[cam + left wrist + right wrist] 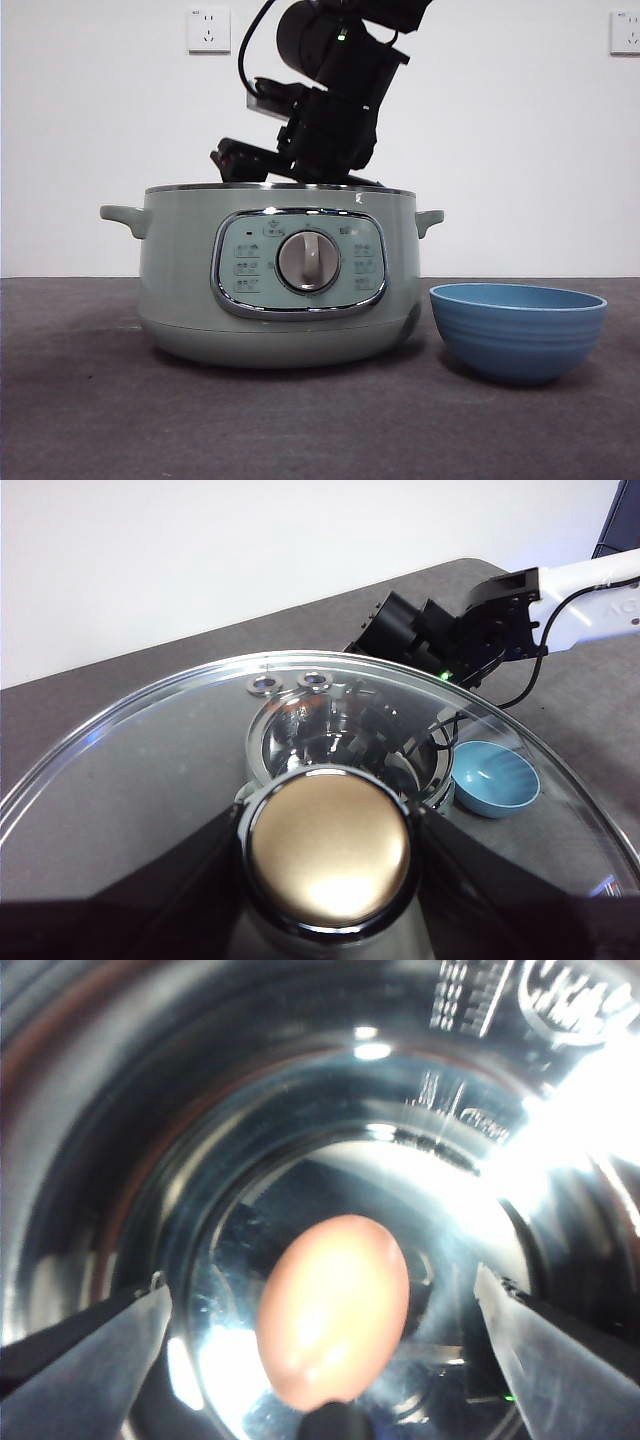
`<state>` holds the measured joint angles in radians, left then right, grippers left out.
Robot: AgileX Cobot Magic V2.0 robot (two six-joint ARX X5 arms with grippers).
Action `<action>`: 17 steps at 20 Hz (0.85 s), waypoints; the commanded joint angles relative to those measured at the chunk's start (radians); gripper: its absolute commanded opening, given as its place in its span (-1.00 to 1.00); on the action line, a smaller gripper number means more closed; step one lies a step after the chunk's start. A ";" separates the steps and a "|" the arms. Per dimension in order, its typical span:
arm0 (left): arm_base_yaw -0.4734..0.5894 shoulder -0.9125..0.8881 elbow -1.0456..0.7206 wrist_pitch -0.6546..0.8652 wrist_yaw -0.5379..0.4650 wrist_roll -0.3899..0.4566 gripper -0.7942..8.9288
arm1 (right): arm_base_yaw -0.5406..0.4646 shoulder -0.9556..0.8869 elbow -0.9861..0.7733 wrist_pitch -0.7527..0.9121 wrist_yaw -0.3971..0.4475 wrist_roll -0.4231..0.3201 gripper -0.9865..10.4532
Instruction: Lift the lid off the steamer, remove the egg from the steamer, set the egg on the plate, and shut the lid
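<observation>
Grey bench (pixel 80 420): lid (pixel 150 780) held clamped in left gripper (pixel 328 852) jaws; right gripper (pixel 320 1360) jaws apart astride egg (pixel 333 1308) inside steamer (pixel 190 300); closing judged next.

The left gripper (pixel 330 855) has its jaws clamped on the lid's knob (pixel 330 850). The right gripper (pixel 320 1340) reaches down with jaws spread wide, apparently inside the steamer (pixel 180 250).

Dark grey table (pixel 90 420), white wall (pixel 520 150) behind the table, two white wall sockets (pixel 208 29) high above the table
</observation>
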<state>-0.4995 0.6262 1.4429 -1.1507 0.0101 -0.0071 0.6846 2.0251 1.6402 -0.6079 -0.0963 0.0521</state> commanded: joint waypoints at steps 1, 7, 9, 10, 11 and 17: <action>0.002 -0.010 0.013 0.048 -0.001 0.016 -0.85 | 0.004 0.034 0.002 0.002 0.002 -0.006 0.11; 0.002 -0.010 0.013 0.042 -0.001 0.020 -0.85 | 0.005 0.051 0.002 0.024 0.003 0.014 -0.12; 0.002 -0.010 0.013 0.039 -0.001 0.029 -0.85 | 0.005 0.053 0.002 0.030 0.002 0.038 -0.19; 0.002 -0.010 0.013 0.035 -0.001 0.030 -0.85 | 0.005 0.055 0.002 0.030 0.001 0.037 -0.30; 0.002 -0.010 0.013 0.032 -0.001 0.030 -0.85 | 0.005 0.058 0.002 0.031 0.001 0.042 -0.30; 0.002 -0.010 0.013 0.026 -0.001 0.034 -0.85 | 0.005 0.059 0.002 0.029 -0.005 0.056 -0.67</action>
<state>-0.4995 0.6262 1.4429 -1.1675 0.0097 0.0154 0.6861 2.0651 1.6402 -0.5812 -0.1017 0.0978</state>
